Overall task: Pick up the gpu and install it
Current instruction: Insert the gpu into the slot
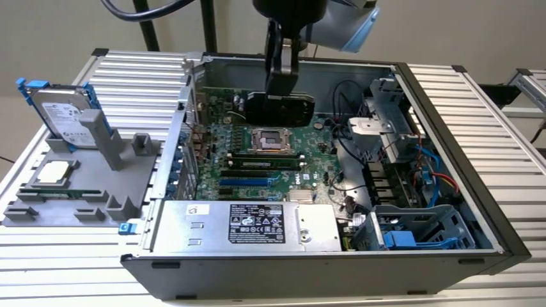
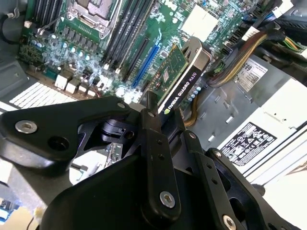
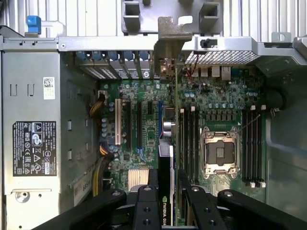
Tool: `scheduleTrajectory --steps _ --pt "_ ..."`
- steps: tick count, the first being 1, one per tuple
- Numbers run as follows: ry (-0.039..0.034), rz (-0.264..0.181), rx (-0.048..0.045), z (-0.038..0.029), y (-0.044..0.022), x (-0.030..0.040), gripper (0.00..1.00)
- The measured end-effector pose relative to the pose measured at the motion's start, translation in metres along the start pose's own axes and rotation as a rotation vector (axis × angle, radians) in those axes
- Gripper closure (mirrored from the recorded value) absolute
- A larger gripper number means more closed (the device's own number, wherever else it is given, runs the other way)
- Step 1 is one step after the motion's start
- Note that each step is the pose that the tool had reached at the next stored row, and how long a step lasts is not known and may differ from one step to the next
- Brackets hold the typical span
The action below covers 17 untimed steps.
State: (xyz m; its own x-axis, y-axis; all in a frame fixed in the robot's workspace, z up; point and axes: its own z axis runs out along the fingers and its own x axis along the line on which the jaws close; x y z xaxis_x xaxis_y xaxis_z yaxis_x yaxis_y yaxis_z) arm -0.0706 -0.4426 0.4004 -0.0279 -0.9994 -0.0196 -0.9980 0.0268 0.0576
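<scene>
I'm pinching the thin green circuit-board gpu w/ black shroud (image 2: pixel 180 72) in my claw (image 2: pixel 165 115), hanging it edge-down over the green motherboard (image 1: pixel 217 160) inside the open grey PC case (image 1: pixel 298 281). Pick-up looks done, install step is running. Seating is calling for lining its edge up w/ the long blue slot (image 2: pixel 146 60). The card is hiding its own contact edge, so can't tell the gap.

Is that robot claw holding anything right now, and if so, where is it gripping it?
Yes. The gripper is shut on the gpu, pinching its flat faces at the edge turned away from the motherboard, with the card held over the board.
</scene>
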Motion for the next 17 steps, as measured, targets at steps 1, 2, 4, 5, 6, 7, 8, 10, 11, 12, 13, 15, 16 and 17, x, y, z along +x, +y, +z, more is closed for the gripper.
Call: scheduleTrajectory --steps 1,2,4,5,6,7,8,10,11,12,13,15,16,17 --pt "0.0003 0.0 0.0 0.0006 -0.0005 0.0 1.0" --pt "0.0008 0.0 0.0 0.0011 -0.0009 0.0 1.0" --pt "0.0014 0.0 0.0 0.0021 -0.0014 0.0 1.0" --pt "0.0016 0.0 0.0 0.0027 -0.0017 0.0 1.0" --pt "0.002 0.0 0.0 0.0031 -0.0019 0.0 1.0" --pt "0.0023 0.0 0.0001 0.0037 -0.0021 0.0 1.0" --pt "0.0028 0.0 0.0001 0.0041 -0.0023 0.0 1.0" --pt "0.0036 0.0 0.0001 0.0051 -0.0025 0.0 1.0" --pt "0.004 0.0 0.0001 0.0055 -0.0027 0.0 1.0" --pt "0.0045 0.0 0.0001 0.006 -0.0028 0.0 1.0" --pt "0.005 0.0 0.0001 0.0065 -0.0029 0.0 1.0" --pt "0.0056 0.0 0.0002 0.0076 -0.003 0.0 1.0" --pt "0.0059 0.0 0.0002 0.0082 -0.0031 0.0001 1.0" --pt "0.0061 0.0 0.0002 0.0088 -0.0032 0.0001 1.0"
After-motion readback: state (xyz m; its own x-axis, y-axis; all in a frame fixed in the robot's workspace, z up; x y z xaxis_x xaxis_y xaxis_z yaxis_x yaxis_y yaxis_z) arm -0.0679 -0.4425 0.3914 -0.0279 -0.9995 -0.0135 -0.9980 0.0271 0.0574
